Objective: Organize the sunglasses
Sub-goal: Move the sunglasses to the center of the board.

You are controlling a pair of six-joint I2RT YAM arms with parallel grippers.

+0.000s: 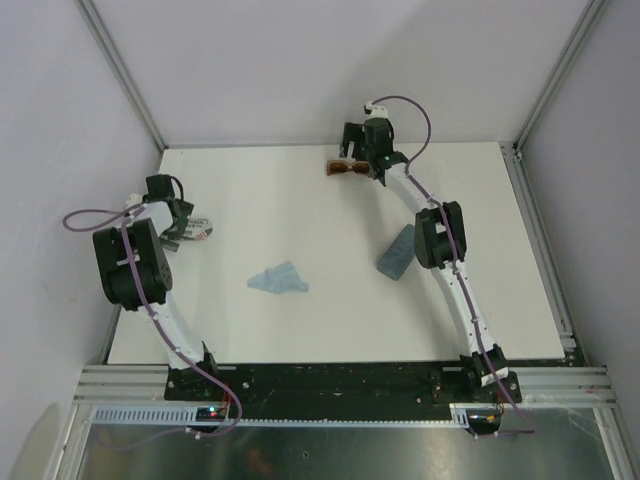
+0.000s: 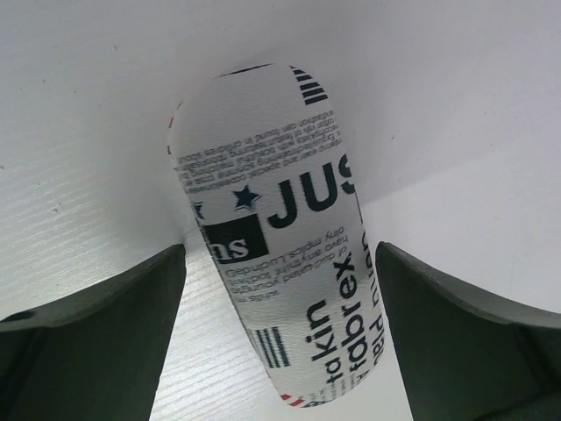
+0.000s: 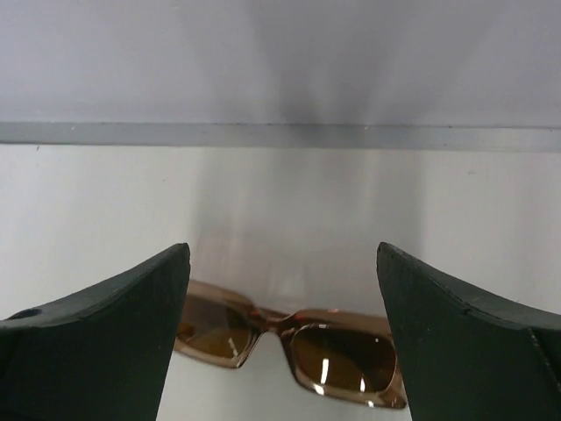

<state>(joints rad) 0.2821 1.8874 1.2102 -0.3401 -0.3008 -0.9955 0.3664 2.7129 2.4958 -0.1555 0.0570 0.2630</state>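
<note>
The amber sunglasses [image 3: 298, 342] are seen on the table [image 1: 300, 200] at its far edge, close to the back wall; they are framed low between the fingers [image 3: 96, 351] of the right gripper [image 3: 282, 254], one lens being partly hidden behind the left finger. The right gripper's fingers are held wide apart, and nothing is clamped; no contact with the frame can be made out.

The left gripper [image 2: 280, 250] is placed at the table's left side over a printed case [image 2: 272, 237], white with black lettering, which is laid lengthwise between the spread fingers; a gap is shown on the left side, while on the right it cannot be told whether the finger is touching.

A blue cloth [image 1: 278, 280] is found crumpled near the middle of the table, well apart from both grippers; a grey-blue case [image 1: 396, 252] is laid to its right, just beside the right arm's elbow.
</note>
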